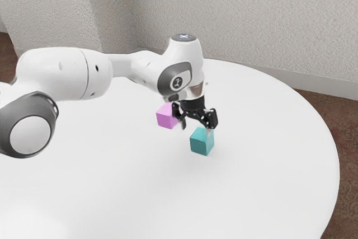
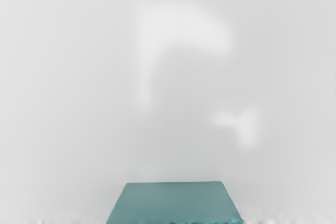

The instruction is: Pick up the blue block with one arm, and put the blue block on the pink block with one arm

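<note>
The blue block (image 1: 201, 141), teal in colour, rests on the white round table (image 1: 263, 155). My gripper (image 1: 197, 124) hangs just above it, open, its black fingers spread over the block's top and not clasping it. The pink block (image 1: 166, 116) sits on the table close to the exterior view's left of the gripper, partly covered by one finger. In the wrist view the blue block's top face (image 2: 175, 202) lies directly under my hand, with bare white table beyond it.
The table's curved edge (image 1: 330, 155) runs along the exterior view's right, with brown floor (image 1: 341, 110) past it. A white wall (image 1: 251, 15) stands behind the table. My arm (image 1: 84, 76) stretches in from the exterior view's left.
</note>
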Tool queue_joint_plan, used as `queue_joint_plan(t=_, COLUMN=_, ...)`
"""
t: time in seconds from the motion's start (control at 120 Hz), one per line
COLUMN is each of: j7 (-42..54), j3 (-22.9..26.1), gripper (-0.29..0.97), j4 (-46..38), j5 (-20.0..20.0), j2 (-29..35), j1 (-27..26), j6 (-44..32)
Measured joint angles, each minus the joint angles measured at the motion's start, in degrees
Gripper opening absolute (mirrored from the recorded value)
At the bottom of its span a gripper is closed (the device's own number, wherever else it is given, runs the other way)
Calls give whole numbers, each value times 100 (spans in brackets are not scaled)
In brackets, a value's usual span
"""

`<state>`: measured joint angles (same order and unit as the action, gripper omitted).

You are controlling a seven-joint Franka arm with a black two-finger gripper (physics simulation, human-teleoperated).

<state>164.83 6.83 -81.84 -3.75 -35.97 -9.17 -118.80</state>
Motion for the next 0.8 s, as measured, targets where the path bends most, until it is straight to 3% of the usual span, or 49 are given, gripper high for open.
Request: queue_joint_plan(t=0.8, j7=117, j3=11, gripper=68, j4=1245, j5=-3, j2=-785, j1=47, j6=592)
